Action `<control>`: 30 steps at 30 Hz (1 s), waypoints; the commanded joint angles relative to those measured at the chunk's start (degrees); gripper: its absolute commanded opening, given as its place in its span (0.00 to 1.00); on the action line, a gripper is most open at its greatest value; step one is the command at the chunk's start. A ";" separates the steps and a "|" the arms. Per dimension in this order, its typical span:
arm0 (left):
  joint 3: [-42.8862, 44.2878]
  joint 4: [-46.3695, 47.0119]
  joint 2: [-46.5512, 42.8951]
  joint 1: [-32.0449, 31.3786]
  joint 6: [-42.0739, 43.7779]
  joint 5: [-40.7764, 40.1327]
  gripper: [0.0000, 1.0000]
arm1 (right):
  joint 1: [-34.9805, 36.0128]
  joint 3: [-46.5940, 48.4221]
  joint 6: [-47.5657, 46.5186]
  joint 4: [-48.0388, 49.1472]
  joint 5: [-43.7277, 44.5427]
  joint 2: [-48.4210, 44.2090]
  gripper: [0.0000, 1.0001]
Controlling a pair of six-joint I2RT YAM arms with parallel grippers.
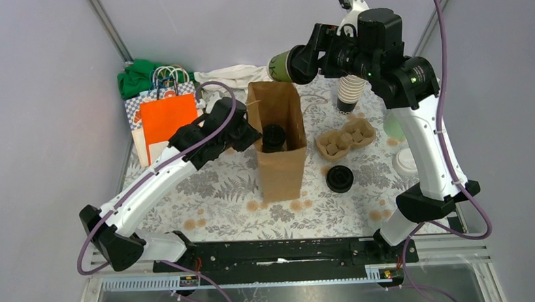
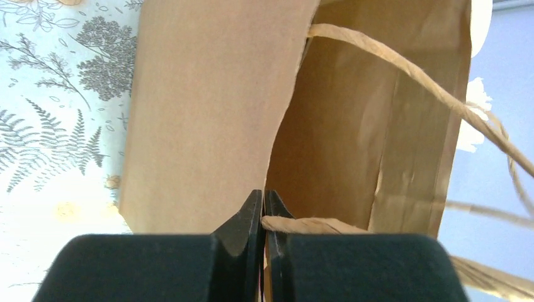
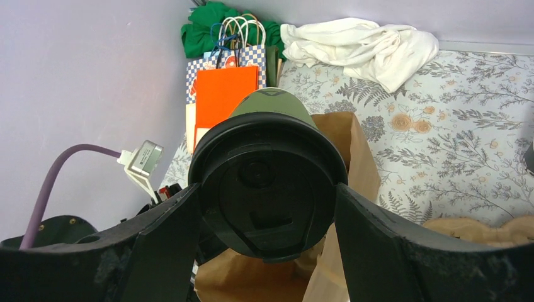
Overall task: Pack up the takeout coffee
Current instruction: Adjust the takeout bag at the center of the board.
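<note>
One cup (image 1: 281,67) is up in the air, squeezed between the fingers of the right gripper (image 3: 267,217). It's dark green paper with a round black lid. It lies on its side with the bottom pointing left, just over the back rim of the bag (image 1: 279,164). A second cup (image 1: 273,138) sits inside the bag, roughly upright, with only its black lid and a bit of dark side showing. A loose black lid (image 1: 339,178) lies flat on the worktop (image 1: 219,187) near the bag's right side; can't tell if there's a cup under it.
</note>
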 commanded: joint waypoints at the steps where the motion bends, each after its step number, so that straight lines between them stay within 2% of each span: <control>1: 5.14 -4.21 0.70 -2.47 -9.19 -6.37 0.07 | 0.18 2.33 0.68 -0.67 -0.30 -1.58 0.56; 5: 4.76 -4.34 1.23 -6.58 -17.13 -9.05 0.10 | 0.19 3.29 0.89 -2.57 -0.76 -1.41 0.55; 13: 7.00 -5.72 3.61 -9.53 -15.12 -13.35 0.52 | 0.18 3.78 0.24 -5.06 -1.58 -1.84 0.54; 15: 8.64 -7.13 4.06 -9.83 -14.07 -14.99 0.66 | 0.19 4.31 0.21 -5.21 -1.73 -1.72 0.54; 17: 11.53 -8.71 4.57 -10.43 -10.53 -17.44 0.82 | 0.19 5.76 0.15 -6.01 -2.01 -1.11 0.54; 20: 14.97 -11.79 4.45 -10.51 -5.37 -19.93 0.95 | 0.26 7.37 0.62 -7.72 -2.53 -0.28 0.53; 25: 14.30 -11.98 -1.09 -10.52 2.87 -21.35 0.98 | 0.48 5.81 1.47 -8.71 -3.01 -0.89 0.52; 30: 9.16 -3.46 -8.77 -8.20 14.03 -19.97 0.99 | 2.38 5.81 2.15 -11.48 -1.32 -0.84 0.51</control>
